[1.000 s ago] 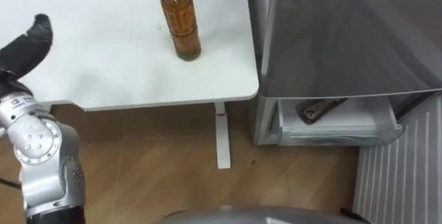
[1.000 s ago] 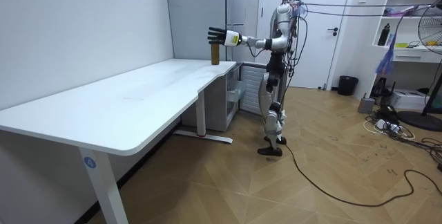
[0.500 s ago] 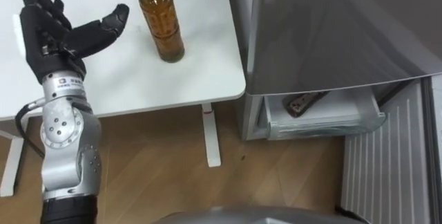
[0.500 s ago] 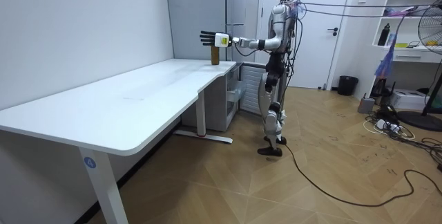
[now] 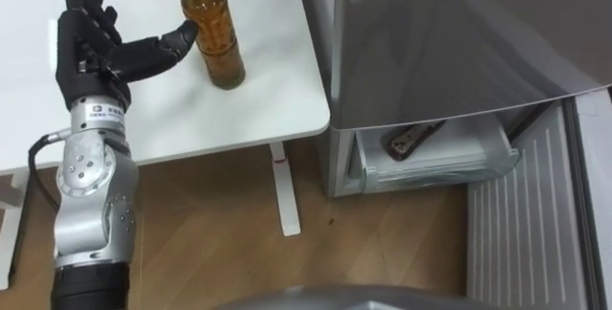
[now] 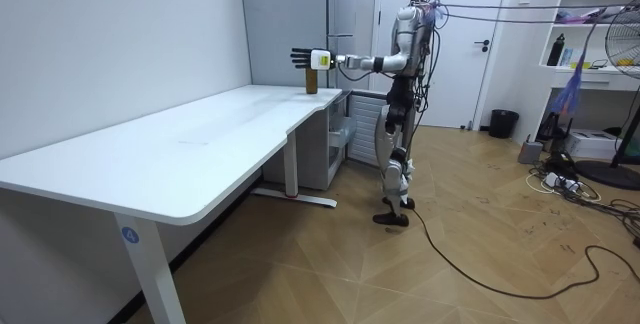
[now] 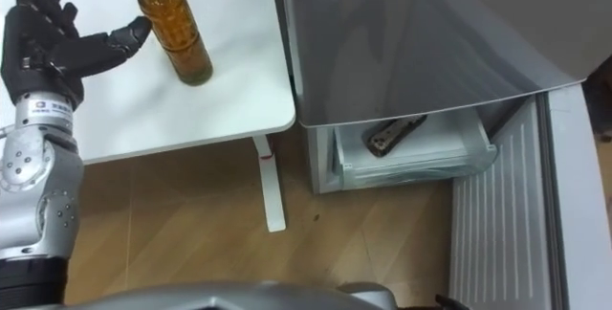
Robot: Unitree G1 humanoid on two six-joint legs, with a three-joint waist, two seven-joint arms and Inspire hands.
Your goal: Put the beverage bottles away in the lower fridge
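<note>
A drink bottle [image 5: 218, 42] of amber tea with a green cap stands upright near the right end of the white table [image 5: 172, 109]. My left hand [image 5: 91, 47] is raised just left of it, open, fingers pointing level over the table and the thumb tip at the bottle's shoulder. In the right eye view the same hand [image 7: 43, 42] and bottle [image 7: 177, 33] stand side by side. The room view has me standing by the table's far end, left hand [image 6: 303, 57] held out over the bottle [image 6: 311, 79]. To the right is the grey fridge [image 5: 459, 42] with its lower drawer [image 5: 435, 162] pulled out.
A dark flat object [image 5: 413, 138] lies in the open drawer. A white ribbed panel [image 5: 535, 224] stands at the fridge's lower right. The table's leg [image 5: 283, 190] stands on the wooden floor between table and fridge.
My left hand has sunk a little and moved right until its thumb reaches the bottle. The camera has shifted as well.
</note>
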